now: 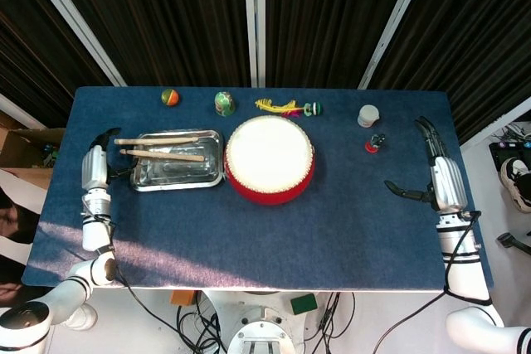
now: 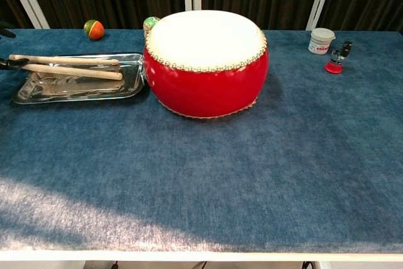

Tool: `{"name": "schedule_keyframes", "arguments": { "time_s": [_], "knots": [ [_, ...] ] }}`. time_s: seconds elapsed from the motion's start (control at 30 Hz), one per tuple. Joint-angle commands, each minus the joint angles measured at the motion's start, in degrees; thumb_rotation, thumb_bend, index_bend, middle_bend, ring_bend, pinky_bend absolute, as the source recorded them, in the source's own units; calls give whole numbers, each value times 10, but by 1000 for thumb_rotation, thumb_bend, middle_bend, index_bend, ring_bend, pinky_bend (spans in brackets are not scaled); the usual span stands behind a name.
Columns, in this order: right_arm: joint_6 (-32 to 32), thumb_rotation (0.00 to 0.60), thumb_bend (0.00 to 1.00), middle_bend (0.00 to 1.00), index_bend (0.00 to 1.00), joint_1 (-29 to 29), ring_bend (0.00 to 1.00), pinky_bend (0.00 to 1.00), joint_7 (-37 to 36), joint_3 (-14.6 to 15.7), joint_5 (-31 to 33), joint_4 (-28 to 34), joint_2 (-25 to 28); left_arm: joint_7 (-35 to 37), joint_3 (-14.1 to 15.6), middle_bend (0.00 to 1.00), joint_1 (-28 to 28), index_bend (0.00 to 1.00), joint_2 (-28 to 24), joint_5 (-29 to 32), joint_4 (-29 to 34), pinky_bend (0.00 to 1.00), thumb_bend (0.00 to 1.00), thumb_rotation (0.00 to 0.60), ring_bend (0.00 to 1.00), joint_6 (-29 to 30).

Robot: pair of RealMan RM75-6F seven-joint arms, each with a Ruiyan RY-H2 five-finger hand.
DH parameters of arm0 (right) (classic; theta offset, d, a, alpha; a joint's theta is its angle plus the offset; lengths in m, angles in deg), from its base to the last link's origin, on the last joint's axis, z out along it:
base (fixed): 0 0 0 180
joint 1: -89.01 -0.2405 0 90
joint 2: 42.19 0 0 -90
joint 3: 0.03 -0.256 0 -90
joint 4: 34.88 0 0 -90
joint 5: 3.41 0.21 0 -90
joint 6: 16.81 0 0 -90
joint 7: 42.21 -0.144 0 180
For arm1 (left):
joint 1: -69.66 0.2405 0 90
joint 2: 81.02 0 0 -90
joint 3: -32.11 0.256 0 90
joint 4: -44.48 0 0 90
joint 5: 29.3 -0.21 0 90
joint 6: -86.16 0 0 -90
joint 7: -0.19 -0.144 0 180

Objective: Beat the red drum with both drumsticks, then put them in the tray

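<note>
Fingers of the left hand [image 1: 95, 170] were spread apart and held nothing; dark fingertips [image 1: 109, 133] curved toward the tray just beside them. Fingers of the right hand [image 1: 446, 184] were likewise apart and empty, thumb reaching inward over the blue table [image 1: 274, 238].

Item, nearest the left fingers: one tray [image 1: 148, 179], metal, rectangular, shiny, with a raised rim.

Item: two drumsticks, pale wood, both lying across the tray, handle ends overhanging its rim on the side of the left fingers. Near drumstick [image 1: 163, 155] lay slightly slanted; far drumstick [image 1: 156, 140] lay almost parallel beyond it. Whether the left fingertips touched the handle ends could not be told.

Item, past the tray: one red drum [image 1: 270, 159], round, red-walled, cream skin on top with a studded edge, standing upright just beside the tray, between the two hands.

Item, near the right fingers: one small red object [image 1: 374, 144] and one white jar [image 1: 368, 114].

Item, along the table's back edge: one orange-green ball [image 1: 169, 97], one green egg-shaped toy [image 1: 224, 104], one yellow-and-green trinket [image 1: 286, 107].
</note>
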Motion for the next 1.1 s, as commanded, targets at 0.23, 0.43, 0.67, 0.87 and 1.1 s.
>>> {"name": "schedule_keyframes", "arguments": {
  "time_s": [0.23,0.43,0.67,0.87,1.1],
  "knots": [
    [-4,600,39,0,0,11,0,112,10,7,7,1,12,-27,14,172,9,189,-28,-33,30,120,175,594,119,23],
    [-54,600,156,90,0,18,0,117,127,58,9,-2,78,-147,45,203,55,242,-141,-75,136,131,175,600,167,102],
    [-29,600,176,60,0,58,0,110,225,106,-5,3,119,-259,95,208,147,254,-315,-96,347,131,176,600,168,168],
    [50,600,176,29,0,110,0,99,230,131,-44,-8,100,-252,144,208,221,254,-388,-129,461,132,175,600,168,228],
    [97,600,176,29,0,149,0,88,224,152,-79,-31,73,-273,188,209,281,255,-411,-165,529,133,176,600,168,282]
  ]
}}
